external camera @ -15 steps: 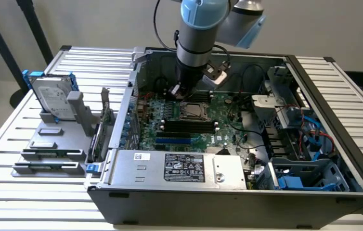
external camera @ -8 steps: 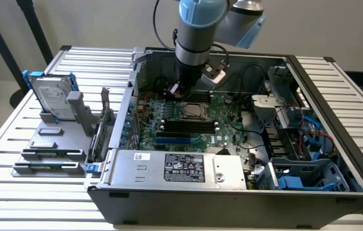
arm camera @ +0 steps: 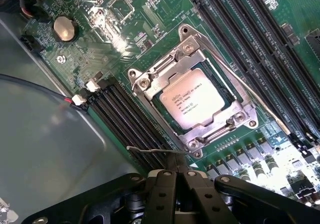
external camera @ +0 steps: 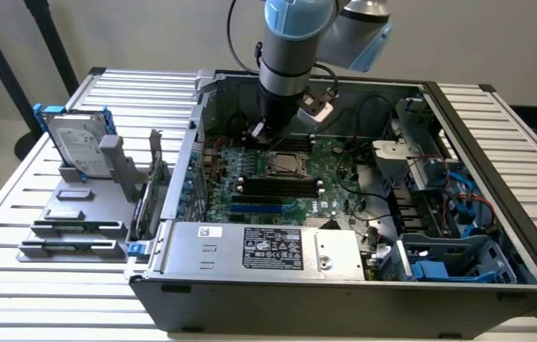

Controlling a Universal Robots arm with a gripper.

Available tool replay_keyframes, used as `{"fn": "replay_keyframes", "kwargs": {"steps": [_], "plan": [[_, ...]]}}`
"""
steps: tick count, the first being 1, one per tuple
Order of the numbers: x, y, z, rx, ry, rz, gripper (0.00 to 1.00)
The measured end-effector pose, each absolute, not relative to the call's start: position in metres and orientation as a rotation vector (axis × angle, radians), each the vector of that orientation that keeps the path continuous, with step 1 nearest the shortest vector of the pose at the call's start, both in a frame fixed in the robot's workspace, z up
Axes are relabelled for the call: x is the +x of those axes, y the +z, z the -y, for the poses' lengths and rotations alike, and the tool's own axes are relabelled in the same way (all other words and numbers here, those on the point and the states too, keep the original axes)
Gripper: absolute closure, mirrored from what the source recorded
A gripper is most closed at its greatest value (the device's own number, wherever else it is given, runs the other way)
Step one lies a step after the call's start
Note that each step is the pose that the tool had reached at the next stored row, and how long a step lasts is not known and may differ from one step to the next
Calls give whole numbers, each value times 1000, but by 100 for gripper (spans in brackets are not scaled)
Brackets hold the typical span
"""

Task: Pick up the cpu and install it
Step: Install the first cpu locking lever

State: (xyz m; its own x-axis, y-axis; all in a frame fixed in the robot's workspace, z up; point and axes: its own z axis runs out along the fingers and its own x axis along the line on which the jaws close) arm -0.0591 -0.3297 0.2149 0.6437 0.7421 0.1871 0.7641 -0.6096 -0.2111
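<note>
Already the cpu (arm camera: 194, 103) sits flat in its socket (arm camera: 145, 84) on the board (arm camera: 280, 14), w/ the metal frame closed round it and printed side up, so the seating part looks done. On the exterior view the cpu (external camera: 288, 163) is about the middle of the open case (external camera: 478, 142), and the arm (external camera: 293, 43) hangs over it from 12 o'clock.

Gripper (arm camera: 176, 171) is pinched fully shut. From the wrist view the fingers (arm camera: 162, 194) meet right at a thin wire lever (arm camera: 150, 149) that runs beside the socket, at about 7 o'clock from the chip. It's closed on nothing, so that wire isn't nipped between the tips; whether it's just touching them, can't tell.

Ram slots (arm camera: 125, 119) flank the socket both sides, empty. Off the case at 9 o'clock the hard drive (external camera: 77, 146) stands upright in its rack, out of the way.
</note>
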Motion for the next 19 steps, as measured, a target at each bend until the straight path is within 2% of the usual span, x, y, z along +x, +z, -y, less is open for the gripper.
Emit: {"fn": "replay_keyframes", "kwargs": {"steps": [19], "plan": [[-58,209,327,-2585,-123,1235,89]]}}
